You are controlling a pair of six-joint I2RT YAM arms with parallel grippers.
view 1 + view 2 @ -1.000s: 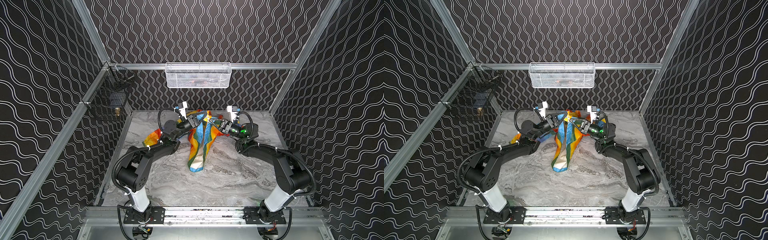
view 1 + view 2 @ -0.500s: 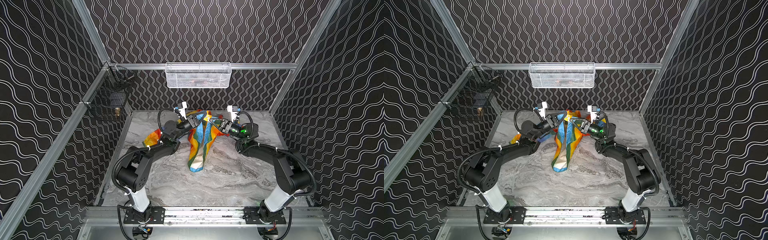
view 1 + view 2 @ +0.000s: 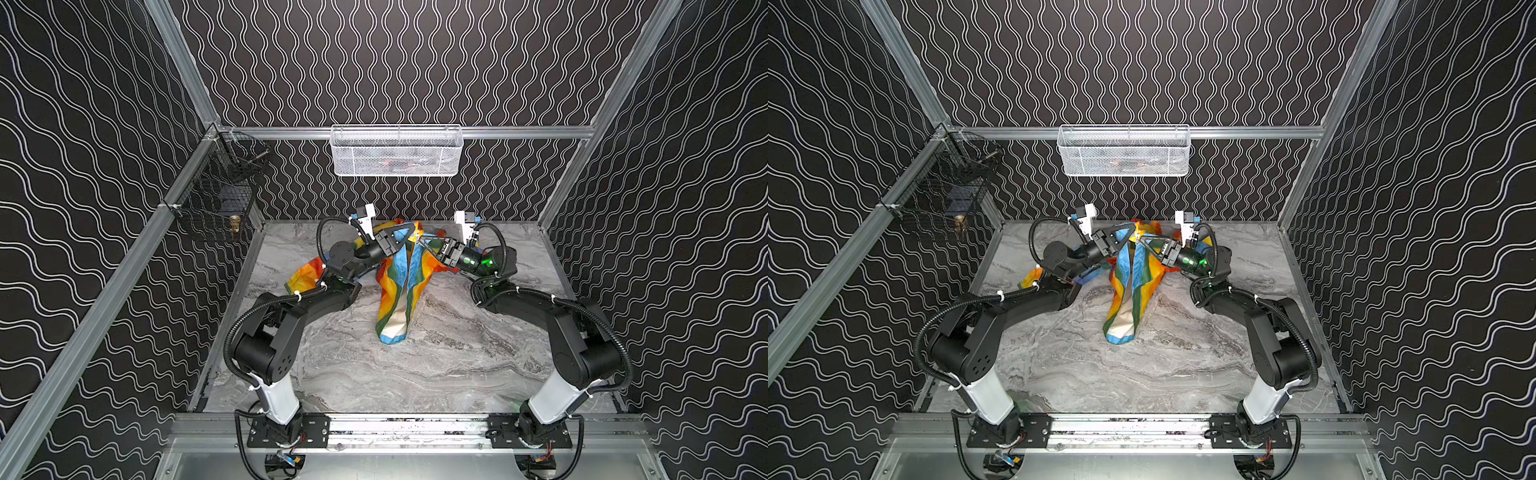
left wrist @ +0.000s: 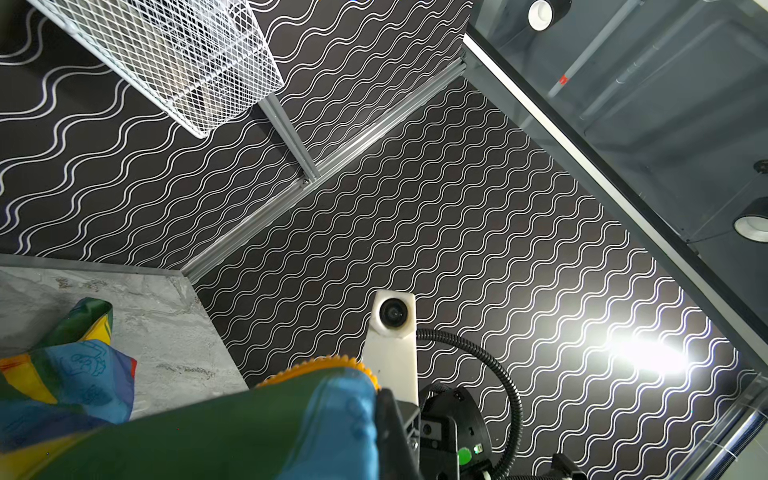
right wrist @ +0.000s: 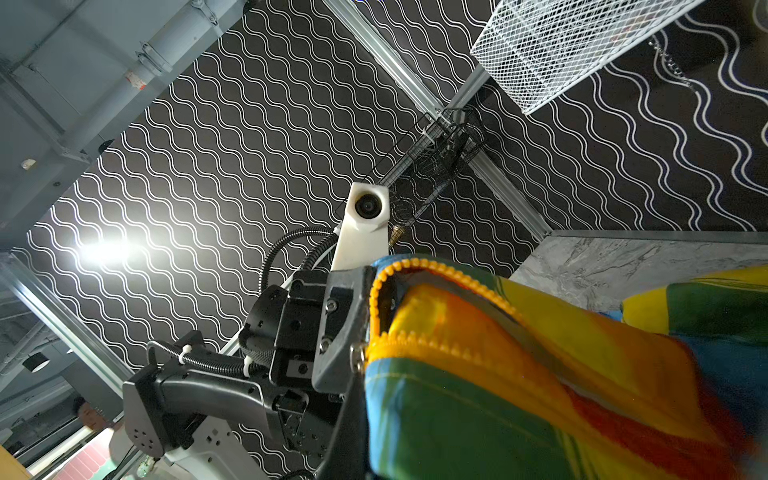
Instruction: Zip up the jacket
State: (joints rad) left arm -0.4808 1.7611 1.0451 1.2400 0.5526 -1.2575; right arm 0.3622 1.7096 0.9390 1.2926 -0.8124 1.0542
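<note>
We take the white mesh basket [image 3: 397, 151] on the rear rail as our reference. The marbled grey table [image 3: 415, 374] spreads below and forward of it, bounded by black wave-patterned walls. The left arm [image 3: 299, 311] and the right arm [image 3: 540, 303] are mounted at the front edge, far from the basket. Both reach back toward it, and their wrists meet almost directly beneath it.

The jacket [image 3: 399, 291] sits under the basket and forward of it, in plain sight in both top views. Its upper end is raised off the table between the two wrists. The body hangs down in a narrow fold of rainbow stripes, and its pale lower end rests on the table, farther from the basket. One sleeve [image 3: 305, 278] trails on the table left of the basket's line, partly under the left arm. A black wire cage [image 3: 216, 195] hangs on the side wall, left of the basket and lower.

The left gripper [image 3: 412, 237] is pinched closed on the jacket's raised edge, at the zipper. The right gripper [image 3: 422, 246] is likewise clamped on the fabric just beside it, the two sets of tips nearly touching. In the right wrist view, the orange zipper [image 5: 419, 266] shows two rows of teeth, unmeshed along the visible stretch.
</note>
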